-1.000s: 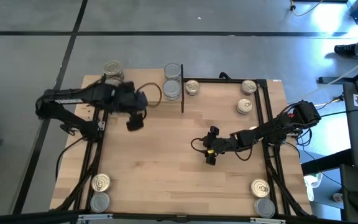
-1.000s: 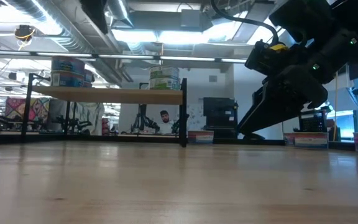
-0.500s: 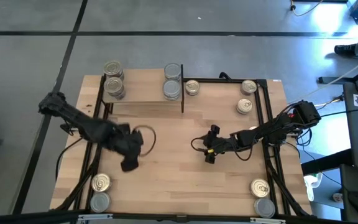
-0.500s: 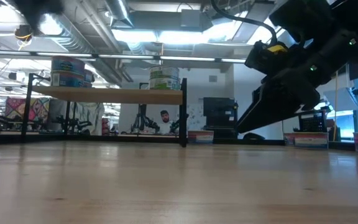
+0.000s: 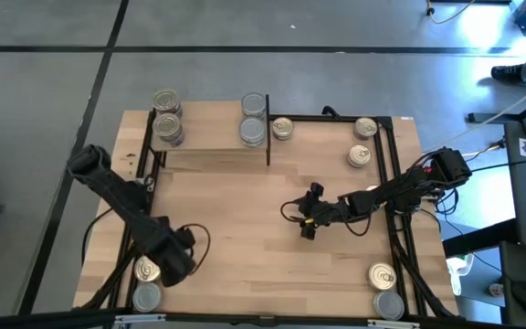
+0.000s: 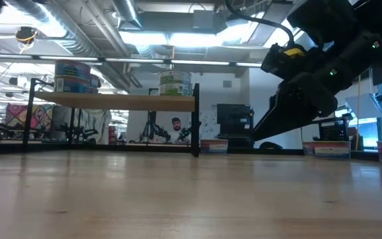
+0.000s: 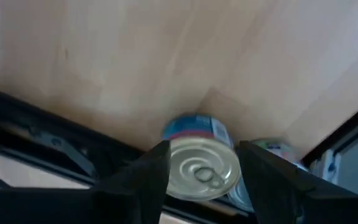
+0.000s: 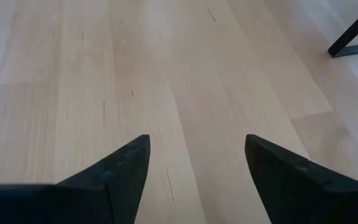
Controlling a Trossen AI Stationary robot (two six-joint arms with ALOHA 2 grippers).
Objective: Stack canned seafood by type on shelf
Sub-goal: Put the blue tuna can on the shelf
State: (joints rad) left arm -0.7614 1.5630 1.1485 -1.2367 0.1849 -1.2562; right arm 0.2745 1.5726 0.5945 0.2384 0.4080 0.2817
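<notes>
Four stacks of tins stand on the shelf (image 5: 210, 146), two at its left end (image 5: 168, 129) and two at its right end (image 5: 254, 131); the low view shows some of them too (image 6: 75, 76) (image 6: 175, 83). A gold-lidded, blue-labelled tin (image 7: 202, 169) stands at the table's near-left corner (image 5: 146, 269), with a second tin (image 7: 272, 155) beside it. My left gripper (image 7: 204, 149) (image 5: 177, 259) is open, with a finger on either side of the gold-lidded tin, apart from it. My right gripper (image 8: 196, 140) (image 5: 308, 226) hangs open over bare wood at mid-table.
Loose tins stand near the shelf's right post (image 5: 282, 128), at the far right (image 5: 365, 128) (image 5: 359, 155) and at the near-right corner (image 5: 382, 274) (image 5: 389, 303). A black frame rail (image 7: 48, 134) runs along the left edge, close to the left gripper. Bare wood (image 5: 245, 201) fills the middle.
My left arm has swung away from the shelf toward the table's near-left corner and now stands at the two tins there. The right arm has kept still.
</notes>
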